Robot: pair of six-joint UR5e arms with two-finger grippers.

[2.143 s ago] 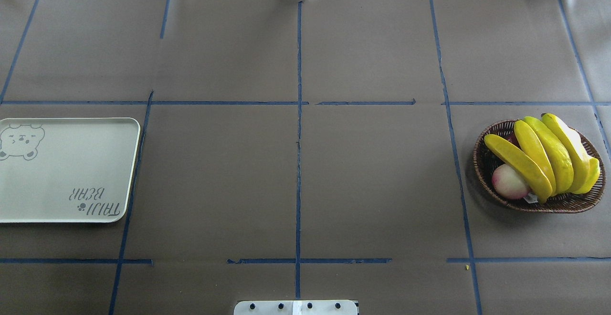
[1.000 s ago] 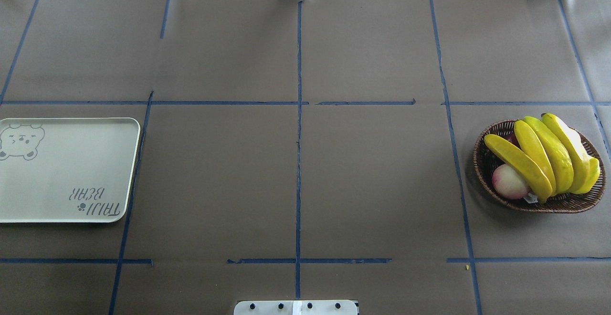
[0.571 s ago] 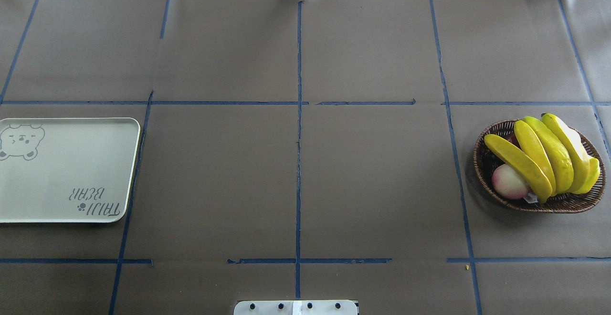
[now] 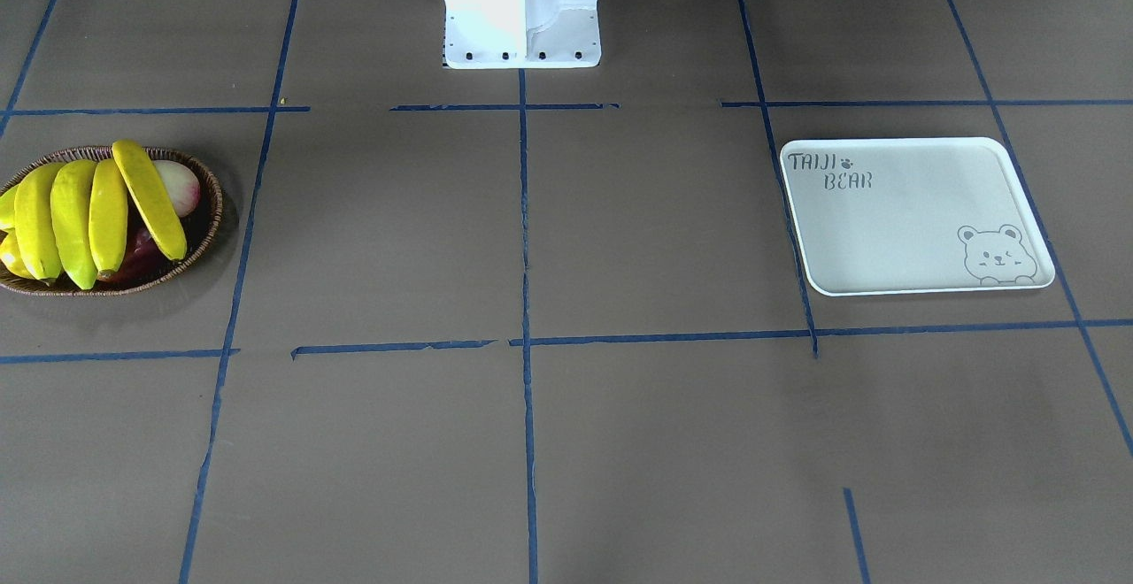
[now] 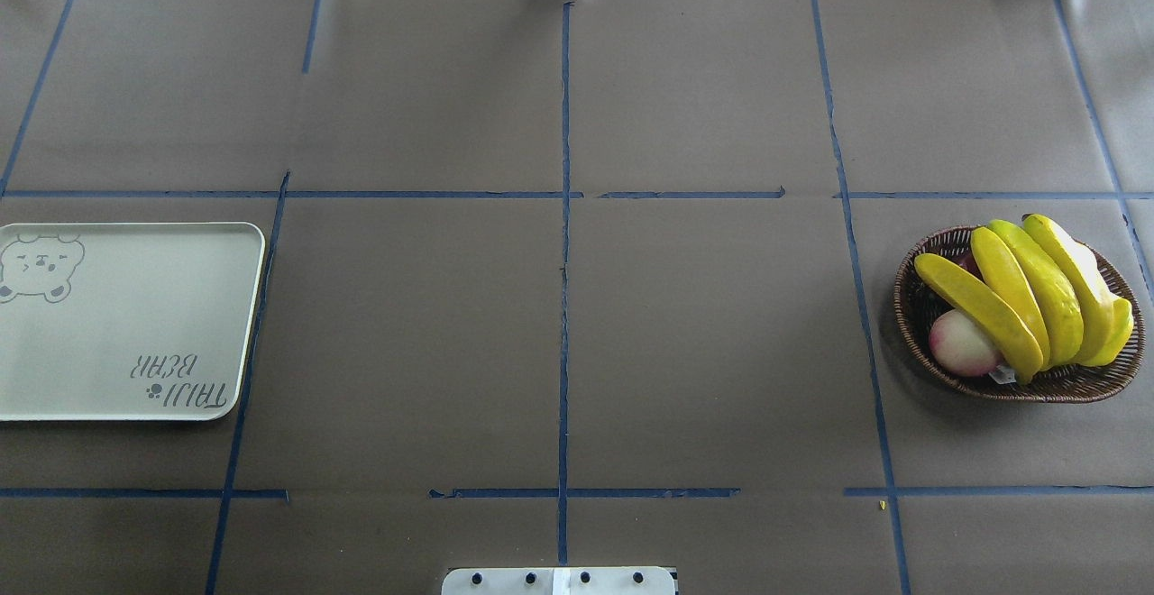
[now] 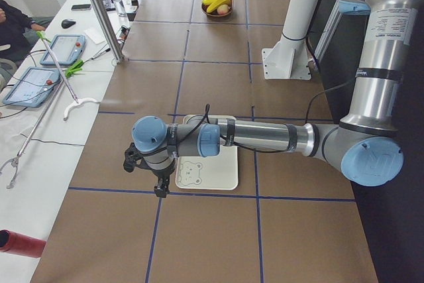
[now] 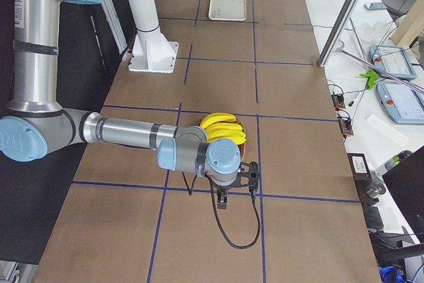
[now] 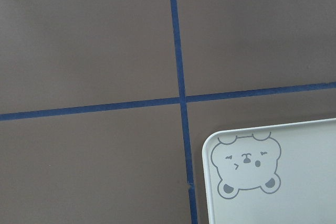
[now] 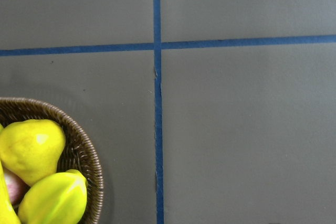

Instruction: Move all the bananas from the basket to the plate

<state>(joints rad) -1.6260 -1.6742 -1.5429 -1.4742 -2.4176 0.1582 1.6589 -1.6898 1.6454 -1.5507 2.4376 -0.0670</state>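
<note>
At right table end, four bananas (image 5: 1023, 293) lie in basket (image 5: 1064, 385), long axes near-to-far. I see right gripper (image 7: 222, 202) just beyond basket, nearer arm; left gripper (image 6: 161, 189) by plate (image 5: 117, 379), far left. Jaw gaps: cannot tell.

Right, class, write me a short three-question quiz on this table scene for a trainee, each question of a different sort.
1. Count: how many long bananas lie in the basket?
2. True or false: the plate holds no fruit.
3. Choose: the round fruit beside the bananas is A pale pink, B green, C blue.
Key: 1 four; 2 true; 3 A.
</note>
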